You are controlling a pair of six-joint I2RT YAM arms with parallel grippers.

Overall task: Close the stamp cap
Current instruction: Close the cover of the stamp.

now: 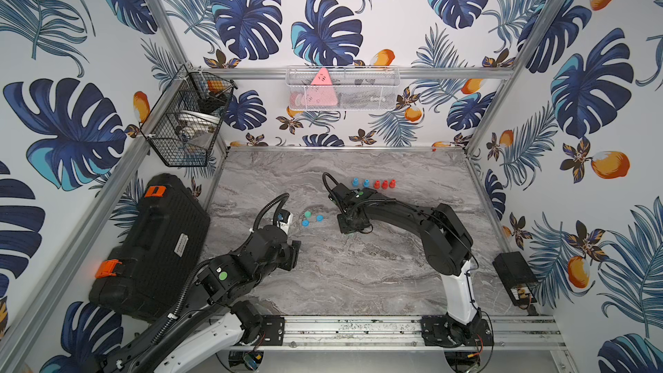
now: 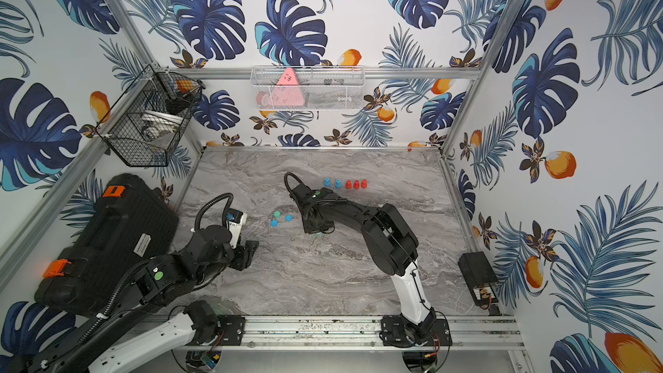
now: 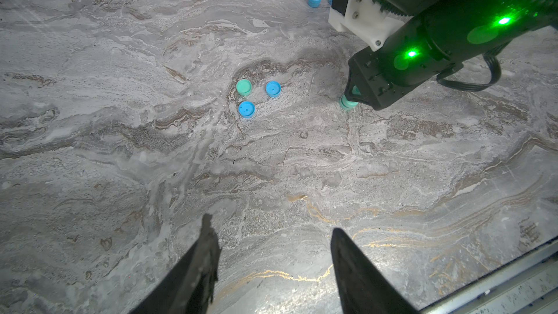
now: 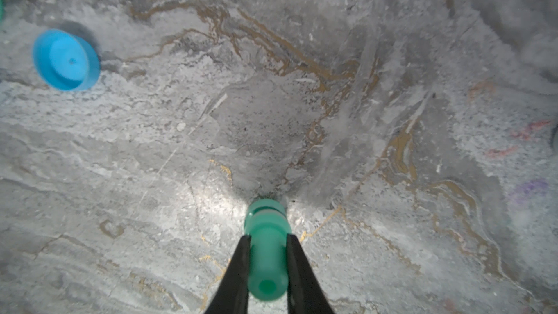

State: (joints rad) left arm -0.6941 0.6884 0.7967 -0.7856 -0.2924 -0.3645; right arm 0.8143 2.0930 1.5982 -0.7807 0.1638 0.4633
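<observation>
One green stamp stands upright near the middle of the counter. Its low end seems to touch the stone. The right end effector points down at it and has the stamp held tight between its two black fingers, which are nearly closed on the thin top part. The wide bottom part sticks out below the fingers.

The green cap lies on the counter to the left of the stamp, well apart from it. It is not on the stamp. Two blue caps lie close by the green cap, one just to its right and one a little nearer. The three caps make a small bunch.

The left end effector hangs over the near left part of the counter. Its fingers are about half open and hold nothing.

Farther back, past the right arm, five small stamps stand in a row. Two blue stamps are on the left of the row and three red stamps are on the right.

A big black case lies off the left edge of the counter. A white basket hangs on the far wall.
</observation>
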